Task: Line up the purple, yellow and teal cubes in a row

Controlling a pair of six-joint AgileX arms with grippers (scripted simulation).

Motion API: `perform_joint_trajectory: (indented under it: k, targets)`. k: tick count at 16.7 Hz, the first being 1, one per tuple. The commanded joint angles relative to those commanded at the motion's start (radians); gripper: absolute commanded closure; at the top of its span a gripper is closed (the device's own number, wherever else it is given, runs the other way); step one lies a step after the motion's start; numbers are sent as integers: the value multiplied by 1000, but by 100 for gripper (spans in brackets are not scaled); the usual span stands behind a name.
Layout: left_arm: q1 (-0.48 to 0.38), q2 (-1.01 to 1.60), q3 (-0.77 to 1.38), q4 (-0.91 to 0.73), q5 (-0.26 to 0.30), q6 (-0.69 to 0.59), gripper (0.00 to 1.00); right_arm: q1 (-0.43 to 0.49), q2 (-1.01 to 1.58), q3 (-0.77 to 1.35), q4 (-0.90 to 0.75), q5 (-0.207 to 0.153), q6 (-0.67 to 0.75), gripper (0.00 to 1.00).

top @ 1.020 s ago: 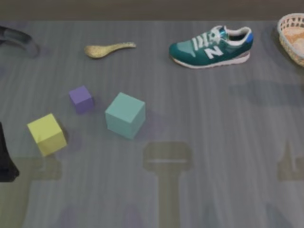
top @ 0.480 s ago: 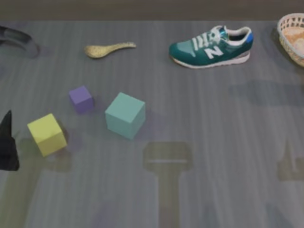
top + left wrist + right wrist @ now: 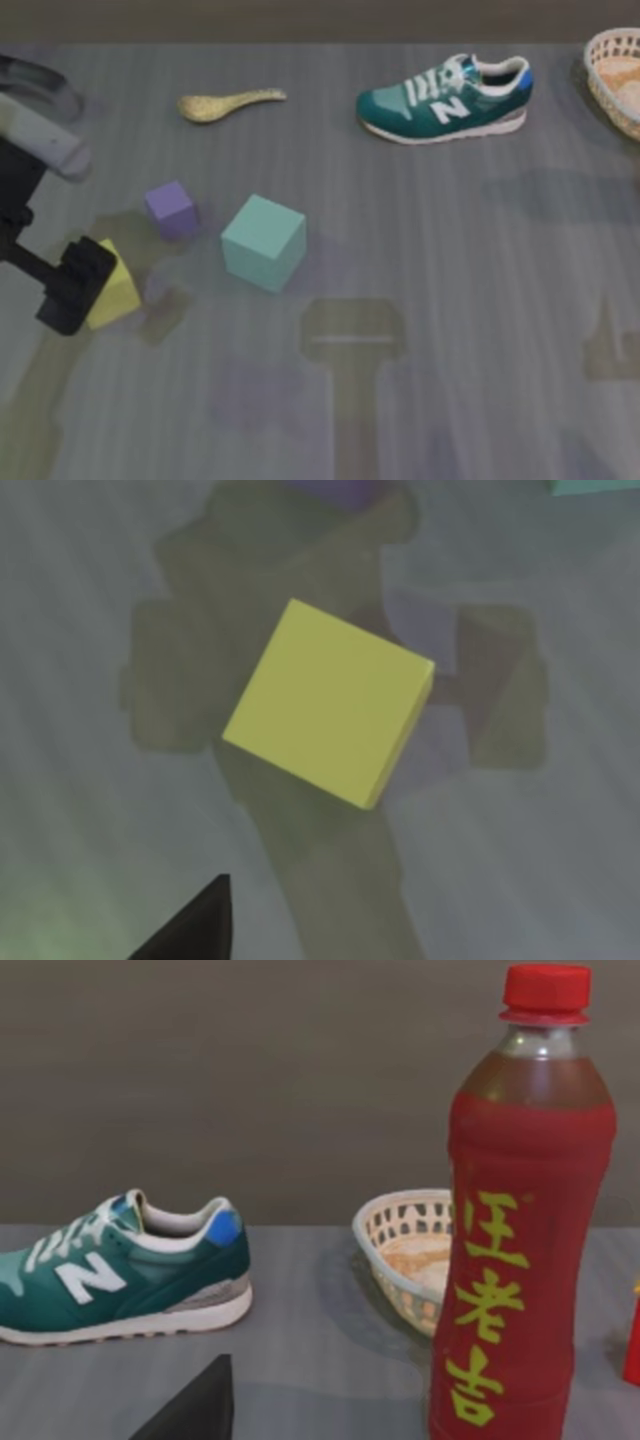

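Above the yellow cube (image 3: 115, 290), left end effector (image 3: 75, 285) (finger state unclear).

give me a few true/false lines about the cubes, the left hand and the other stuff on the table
1. The left hand is over the yellow cube. True.
2. The purple cube touches the teal cube. False: there is bare table between them.
3. The sneaker lies on the table's right half in the top view, beyond the cubes. True.
4. The three cubes already stand in one straight row. False: they are scattered, with the yellow cube lower and to the left of the other two.
5. The spoon lies inside the basket. False: it lies on the table to the left of the sneaker, far from the basket.
6. The bottle in the right wrist view has a red cap. True.
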Motion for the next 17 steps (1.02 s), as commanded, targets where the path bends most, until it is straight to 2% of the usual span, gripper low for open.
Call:
perform_joint_trajectory:
  k: [4,8,13,17]
  targets:
    - [-38,470,321,-276,-1,132,0,0,0,0,0,0,0,0]
    - [-57,852,659,-456,-16,251,0,0,0,0,0,0,0,0]
    - [-53,1143,1042,-524,-48,362,0,0,0,0,0,0,0,0]
    - [-43,1235,1197,-511,-67,406,0,0,0,0,0,0,0,0]
